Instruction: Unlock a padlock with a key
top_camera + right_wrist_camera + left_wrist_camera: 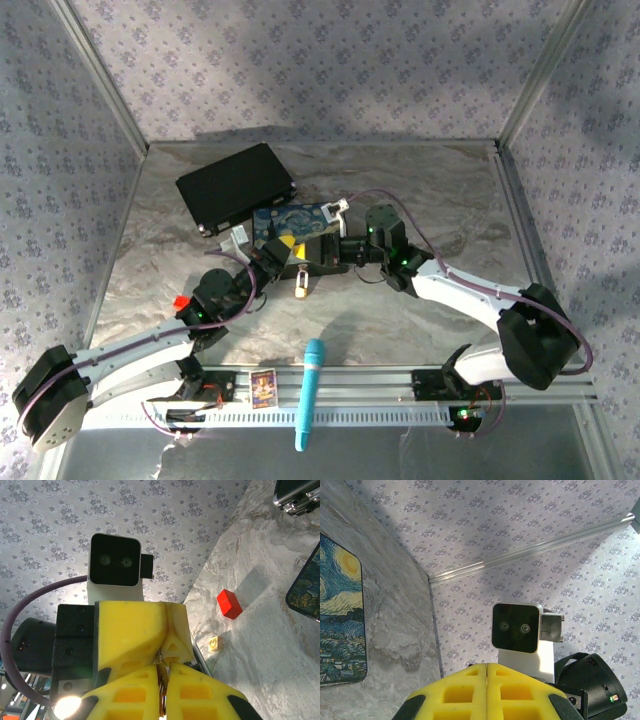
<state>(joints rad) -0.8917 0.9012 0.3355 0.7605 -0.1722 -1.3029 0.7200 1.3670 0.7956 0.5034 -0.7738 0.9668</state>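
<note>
The key (161, 670), a thin metal sliver with a round head and a ring through it, is pinched between both grippers above the table. My right gripper (164, 666) is shut on its head. My left gripper (161, 652) meets it tip to tip and is shut on the silvery far end. In the left wrist view the left gripper (486, 666) has its pads pressed together and the key is hidden. Seen from above, the left gripper (288, 247) and right gripper (322, 254) meet mid-table. The padlock (301, 283), small and brass-yellow, lies on the table just in front of them (215, 643).
A blue swirl-painted box (295, 222) lies right behind the grippers, with a black case (235, 185) behind it. A small red-orange piece (181, 301) sits to the left. A light-blue stick (310, 390) and a small card (262, 386) lie at the near rail.
</note>
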